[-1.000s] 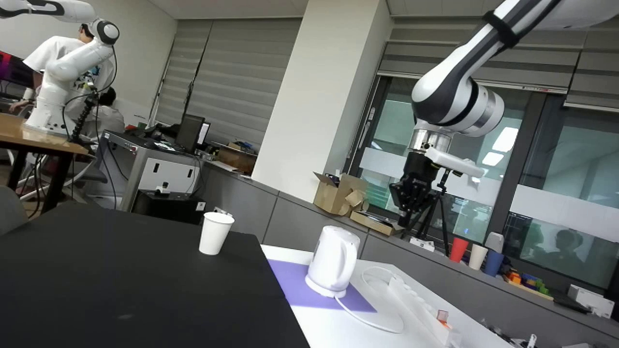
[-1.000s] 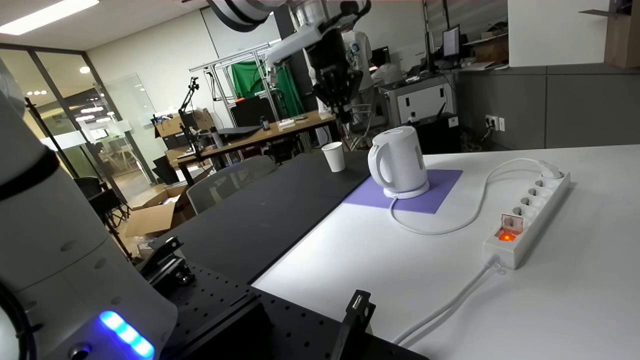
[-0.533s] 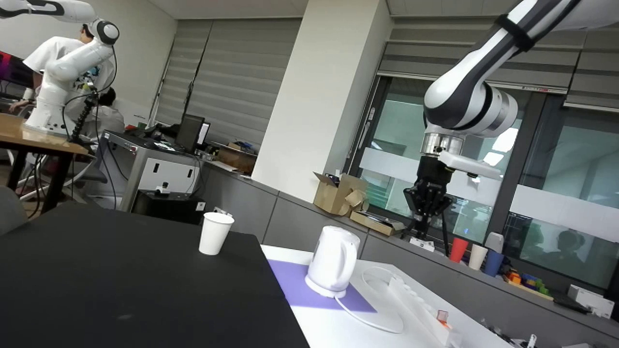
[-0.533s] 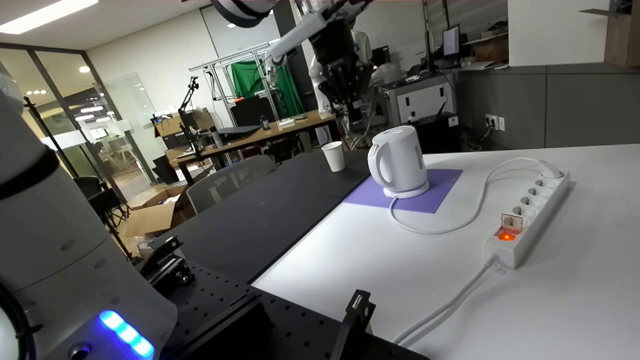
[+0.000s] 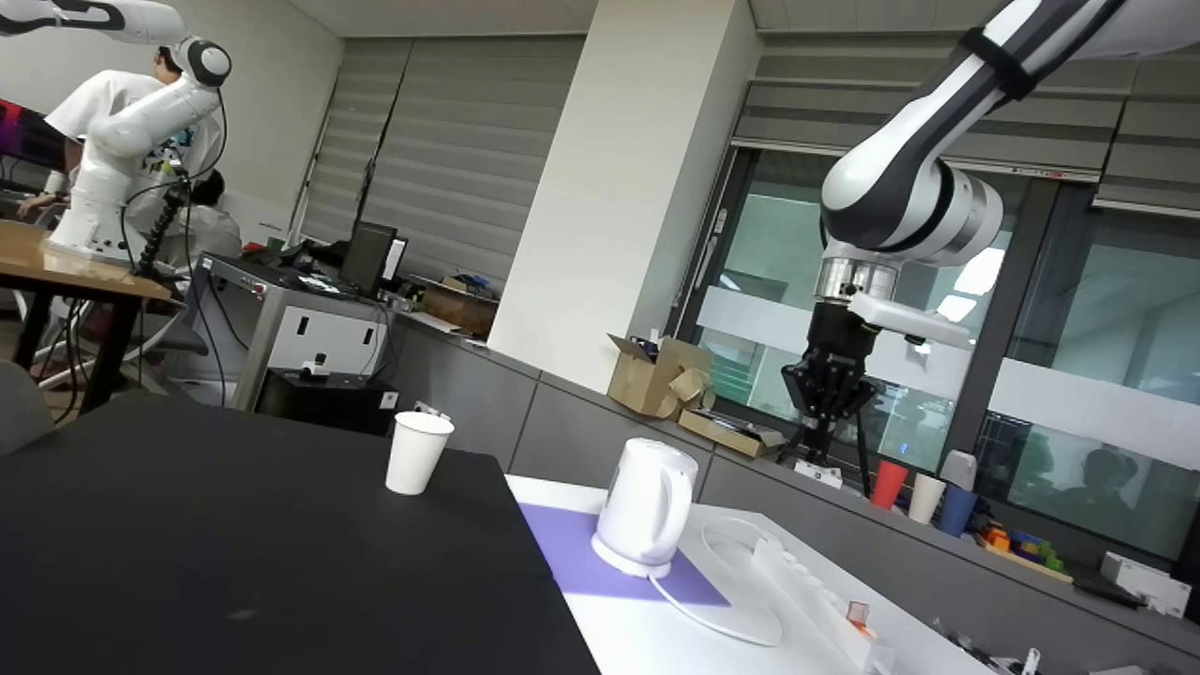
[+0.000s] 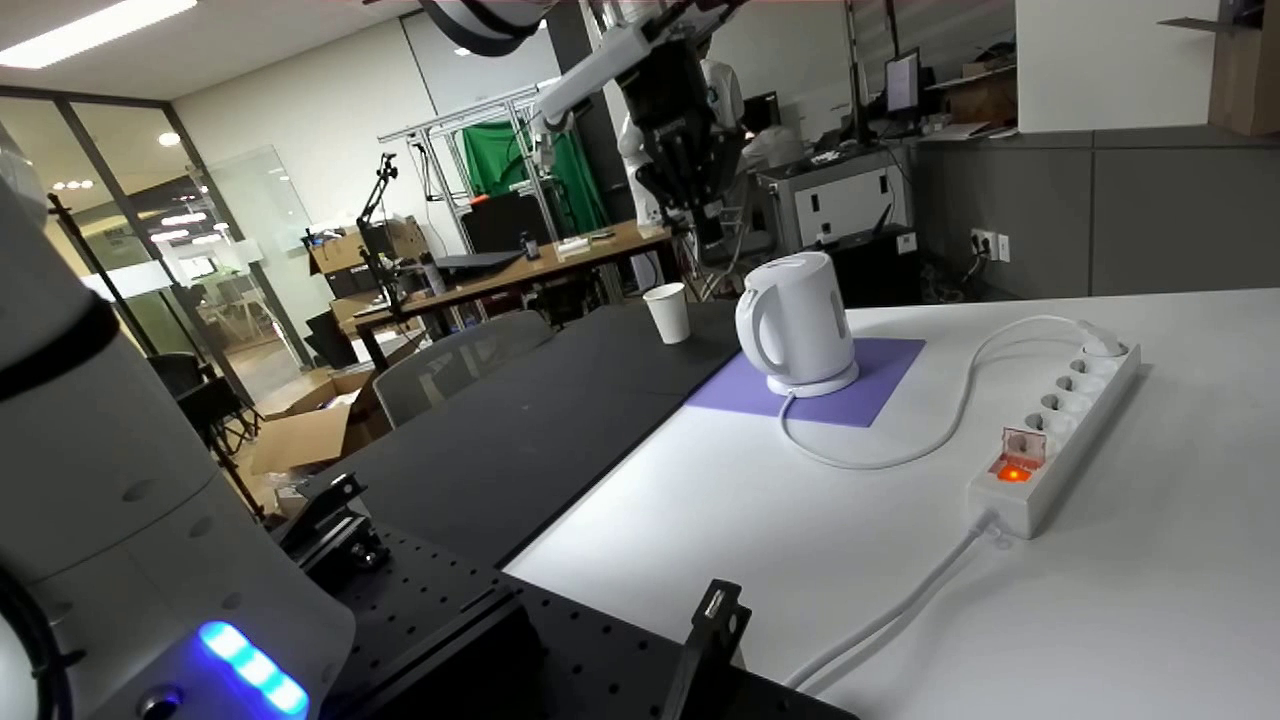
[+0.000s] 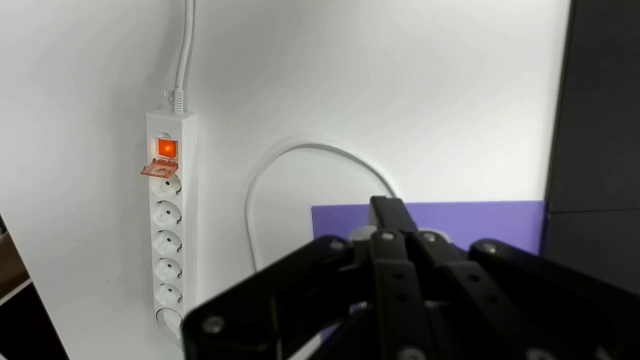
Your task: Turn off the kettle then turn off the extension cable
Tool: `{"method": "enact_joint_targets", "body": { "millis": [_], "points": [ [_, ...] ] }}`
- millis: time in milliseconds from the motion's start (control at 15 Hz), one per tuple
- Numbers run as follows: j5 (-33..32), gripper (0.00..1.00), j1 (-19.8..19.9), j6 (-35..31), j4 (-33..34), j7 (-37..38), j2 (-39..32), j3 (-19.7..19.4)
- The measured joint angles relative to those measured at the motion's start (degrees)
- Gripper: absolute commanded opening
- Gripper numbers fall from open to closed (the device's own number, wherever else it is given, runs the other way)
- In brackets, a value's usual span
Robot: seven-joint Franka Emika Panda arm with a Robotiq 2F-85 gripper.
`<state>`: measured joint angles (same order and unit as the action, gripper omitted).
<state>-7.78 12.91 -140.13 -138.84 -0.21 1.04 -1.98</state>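
Observation:
The white kettle stands upright on a purple mat [image 6: 890, 372] in both exterior views [image 5: 647, 506] [image 6: 800, 320]. In the wrist view it is mostly hidden behind my gripper, with only pale edges [image 7: 362, 232] showing. The white extension cable [image 6: 1075, 410] lies on the white table; it also shows in the wrist view [image 7: 170, 227] and in an exterior view [image 5: 806, 600]. Its switch [image 7: 167, 148] glows orange, with the clear red cover [image 7: 161, 168] flipped open. My gripper [image 7: 392, 212] is shut with nothing between its fingertips. It hangs in the air above the kettle, apart from it [image 5: 816, 450] [image 6: 708, 230].
A white paper cup [image 5: 419, 453] stands on the black table part [image 5: 281, 544] near the kettle. The kettle's white cord [image 7: 250, 200] loops across the white table [image 6: 800, 530] to the strip's far socket. A black mounting plate [image 6: 590, 640] lies by the robot base.
Between one second and half a second ago my gripper shifts right in both exterior views and dips slightly lower. Since then it holds still. The kettle and extension cable have not moved.

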Motion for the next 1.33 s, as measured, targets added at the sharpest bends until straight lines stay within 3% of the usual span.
{"method": "enact_joint_targets", "body": {
  "millis": [333, 667, 1000, 1333],
  "points": [
    [-2.4, 0.0, -0.3, -2.2, 1.2, -4.8, -2.7, -4.5],
    [1.0, 0.0, 3.9, -10.0, 5.4, -15.2, -12.0, -10.4],
    [14.7, 0.0, 10.3, -12.4, 12.8, -26.1, -24.0, -7.1],
    [17.2, 0.01, 13.3, -9.3, 20.2, -26.8, -30.9, -5.4]
  ]
}}
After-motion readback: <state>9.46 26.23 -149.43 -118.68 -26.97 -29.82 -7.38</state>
